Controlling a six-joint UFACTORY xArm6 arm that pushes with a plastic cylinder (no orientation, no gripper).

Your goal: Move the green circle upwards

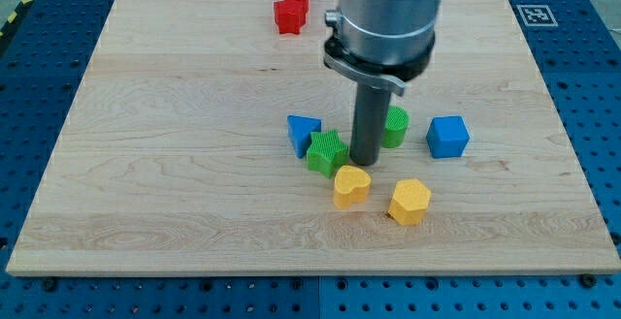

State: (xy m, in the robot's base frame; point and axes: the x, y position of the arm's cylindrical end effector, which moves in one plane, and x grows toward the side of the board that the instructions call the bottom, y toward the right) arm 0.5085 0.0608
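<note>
The green circle (395, 127) lies right of the board's middle, its left part hidden behind my rod. My tip (364, 160) rests on the board just below-left of it, between it and a green star-shaped block (327, 152). The rod rises from the tip to the grey arm body at the view's top.
A blue triangular block (302, 133) sits left of the green star. A blue cube (447, 137) lies right of the green circle. A yellow heart (351, 186) and a yellow hexagon (409, 202) lie below my tip. Two red blocks (290, 9) sit near the top edge of the wooden board (146, 164).
</note>
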